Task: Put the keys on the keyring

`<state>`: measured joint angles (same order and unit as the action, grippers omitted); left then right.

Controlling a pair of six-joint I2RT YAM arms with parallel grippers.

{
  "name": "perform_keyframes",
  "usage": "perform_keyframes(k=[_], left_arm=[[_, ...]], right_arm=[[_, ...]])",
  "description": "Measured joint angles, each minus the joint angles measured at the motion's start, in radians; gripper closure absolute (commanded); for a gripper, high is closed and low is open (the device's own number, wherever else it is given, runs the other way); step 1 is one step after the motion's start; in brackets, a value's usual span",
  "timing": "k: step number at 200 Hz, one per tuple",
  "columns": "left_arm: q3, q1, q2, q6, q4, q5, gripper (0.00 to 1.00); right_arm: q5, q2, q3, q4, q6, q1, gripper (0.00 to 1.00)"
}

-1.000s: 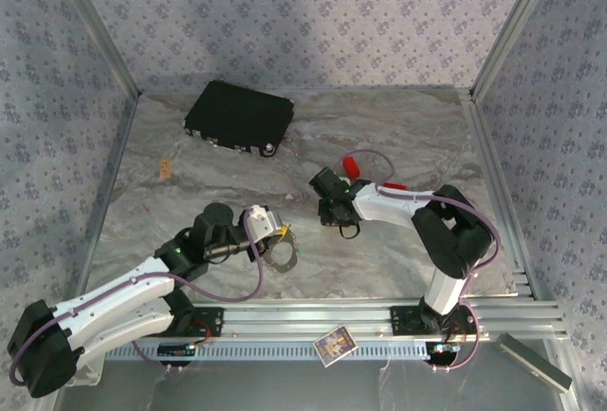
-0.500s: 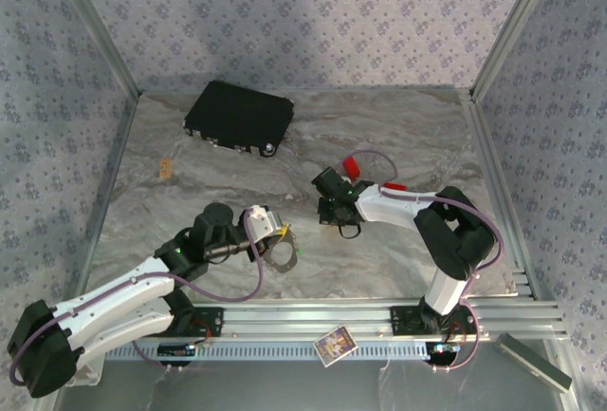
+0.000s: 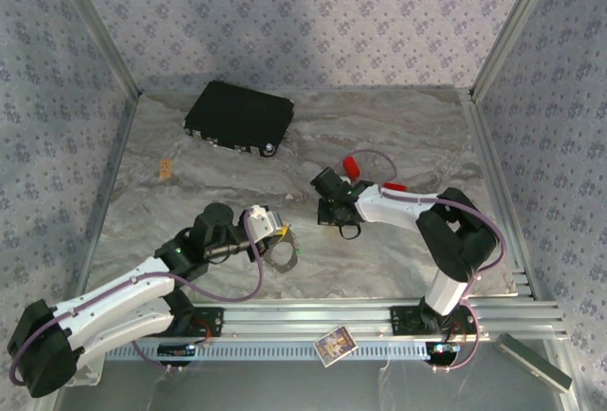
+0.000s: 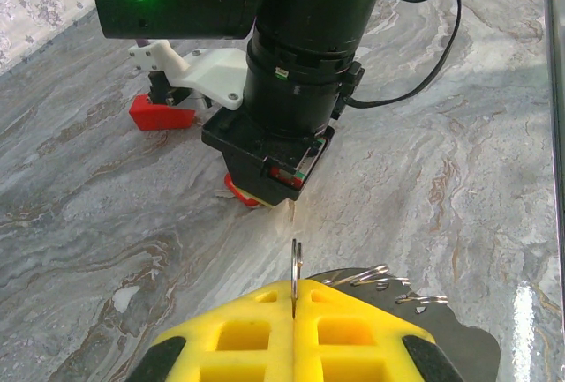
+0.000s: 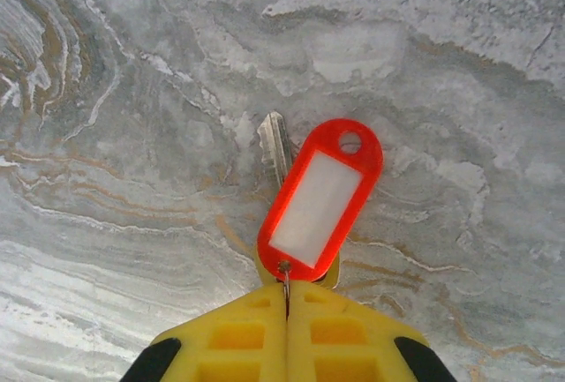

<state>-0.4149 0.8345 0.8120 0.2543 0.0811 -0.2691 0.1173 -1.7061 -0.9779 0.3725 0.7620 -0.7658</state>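
Observation:
In the left wrist view my left gripper [image 4: 294,301] is shut on the keyring [image 4: 296,263], a thin silver ring standing edge-on between the yellow fingers. Its dark grey part with more wire loops [image 4: 393,278] lies just to the right. From above, the keyring [image 3: 283,257] hangs by the left gripper [image 3: 281,233] at the front centre. My right gripper [image 5: 287,298] is shut on the small ring of the red key [image 5: 320,201], which has a white label. A silver blade [image 5: 274,144] pokes out behind it. The right gripper [image 3: 334,219] is low over the table, a short way right of the left one.
A black case [image 3: 237,117] lies at the back left. One red block [image 3: 351,164] sits just behind the right gripper, another [image 3: 395,186] by the right arm. A small tan piece [image 3: 166,169] lies at the left, and a card [image 3: 334,343] on the front rail.
My right gripper has closed its fingers onto the red key's ring. Neither arm has visibly shifted, and the left gripper stays shut on the keyring.

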Motion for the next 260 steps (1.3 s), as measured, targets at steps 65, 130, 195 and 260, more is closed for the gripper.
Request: perform_keyframes(k=[65, 130, 195, 260], left_arm=[[0.0, 0.0, 0.0, 0.0, 0.0, 0.0, 1.0], [0.0, 0.0, 0.0, 0.0, 0.0, 0.0, 1.0], [0.0, 0.0, 0.001, 0.0, 0.0, 0.0, 1.0], [0.0, 0.0, 0.0, 0.0, 0.0, 0.0, 1.0]], right_arm=[[0.012, -0.024, -0.029, 0.037, -0.021, -0.01, 0.86], [0.033, -0.027, -0.046, 0.061, -0.027, -0.015, 1.0], [0.056, -0.017, -0.047, 0.072, -0.053, -0.023, 1.0], [0.13, 0.224, 0.062, -0.018, -0.176, -0.053, 1.0]])
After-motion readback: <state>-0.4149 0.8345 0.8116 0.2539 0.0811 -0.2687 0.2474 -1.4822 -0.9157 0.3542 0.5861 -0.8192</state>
